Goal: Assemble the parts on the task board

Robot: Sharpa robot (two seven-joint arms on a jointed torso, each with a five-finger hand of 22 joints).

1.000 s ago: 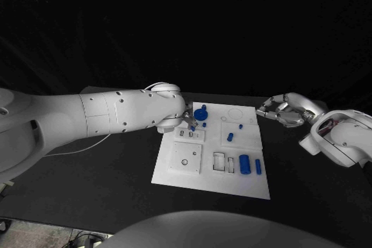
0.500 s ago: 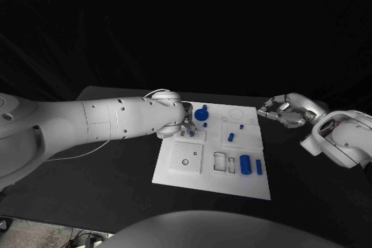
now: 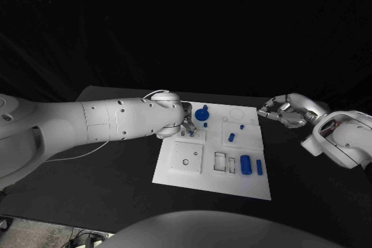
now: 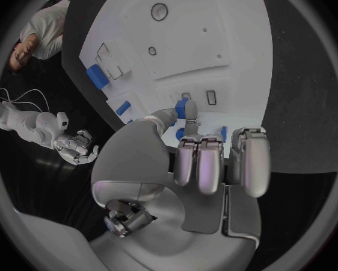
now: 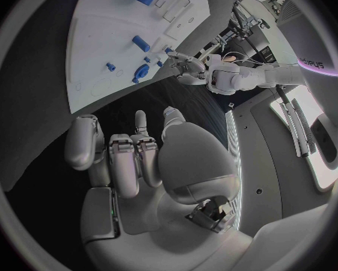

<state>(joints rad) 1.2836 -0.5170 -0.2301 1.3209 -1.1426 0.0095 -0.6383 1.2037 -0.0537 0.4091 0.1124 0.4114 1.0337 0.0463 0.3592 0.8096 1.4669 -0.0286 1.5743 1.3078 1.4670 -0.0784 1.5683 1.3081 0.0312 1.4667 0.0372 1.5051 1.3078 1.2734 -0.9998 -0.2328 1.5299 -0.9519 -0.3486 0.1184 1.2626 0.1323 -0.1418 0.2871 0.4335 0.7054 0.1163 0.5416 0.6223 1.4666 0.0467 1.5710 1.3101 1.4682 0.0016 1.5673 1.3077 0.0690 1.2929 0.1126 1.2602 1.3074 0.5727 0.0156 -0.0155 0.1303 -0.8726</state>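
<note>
The white task board [image 3: 177, 170] lies mid-table. My left hand [image 3: 184, 124] hovers over its far left part and pinches a small blue peg [image 4: 181, 109] between thumb and a finger, just above the small slots [image 4: 211, 96] there. A blue round knob [image 3: 201, 114] stands right beside that hand. More blue parts lie on the board: a short peg [image 3: 231, 136], a thick cylinder [image 3: 245, 164] and a thin bar [image 3: 259, 167]. My right hand [image 3: 284, 111] hangs off the board's far right corner, fingers [image 5: 127, 159] curled in with nothing in them.
The board has a square raised block with a hole [image 3: 187, 156] and rectangular slots [image 3: 224, 162] near its front. Black table [image 3: 108, 172] surrounds the board. A thin white cable [image 3: 81, 150] trails under my left arm.
My left forearm has shifted a little while its hand has moved slightly towards the front with the peg, to the small slots. The right hand has hardly moved.
</note>
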